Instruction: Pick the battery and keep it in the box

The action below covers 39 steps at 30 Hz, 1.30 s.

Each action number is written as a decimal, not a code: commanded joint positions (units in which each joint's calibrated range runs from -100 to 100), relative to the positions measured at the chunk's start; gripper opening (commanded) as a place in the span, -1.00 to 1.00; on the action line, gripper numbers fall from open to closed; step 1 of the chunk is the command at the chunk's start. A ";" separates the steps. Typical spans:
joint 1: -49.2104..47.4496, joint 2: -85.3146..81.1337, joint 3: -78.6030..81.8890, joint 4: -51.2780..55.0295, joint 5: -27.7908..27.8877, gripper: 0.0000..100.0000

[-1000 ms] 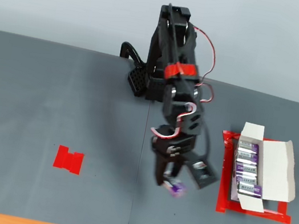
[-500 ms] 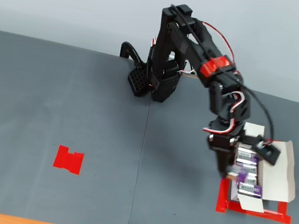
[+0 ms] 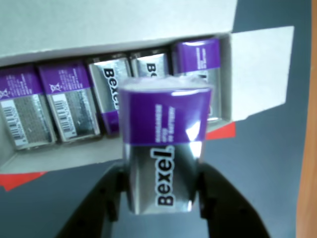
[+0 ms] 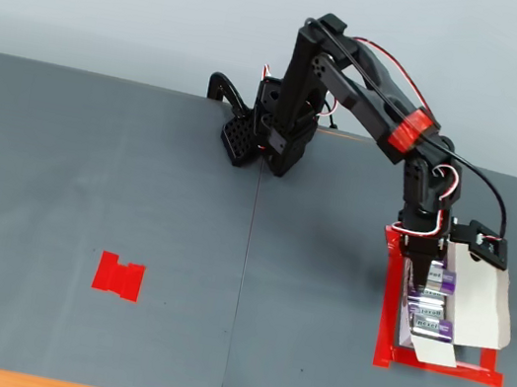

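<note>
Your pincer [image 3: 161,208] is clamped on the battery [image 3: 166,148], poised directly above the open white box [image 3: 257,74] at the right of the fixed view. In the wrist view the two dark fingers [image 3: 220,198] press the battery's silver lower half from either side, and its purple end points toward the box, so its long axis runs along the pincer's reach. Five batteries already lie side by side in the box [image 4: 480,298], their long axes crosswise to the row, and no clear gap shows among them from here. The block looks rigid and fairly dense for its size, and its glossy foil wrap seems likely to slip; holding it across the flat sides, as you do now, looks the safest grip. The box sits inside a red tape frame [image 4: 384,316] on the grey surface [image 4: 92,174], its long flap folded outward. A red tape patch [image 4: 119,275] lies well apart to the left.
</note>
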 commanded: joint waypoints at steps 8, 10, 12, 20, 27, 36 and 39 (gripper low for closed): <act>-3.31 6.49 -10.55 0.13 -0.13 -0.89; -3.61 7.51 -10.91 0.13 -0.13 -0.89; -4.13 8.10 -11.09 0.13 -0.13 -0.88; -4.13 8.36 -11.09 -0.21 -0.13 -0.64; -3.76 8.10 -11.09 0.05 -0.13 -0.59; -2.41 6.32 -11.09 0.13 -0.13 -0.77; -1.37 2.93 -10.73 0.13 -0.13 -0.92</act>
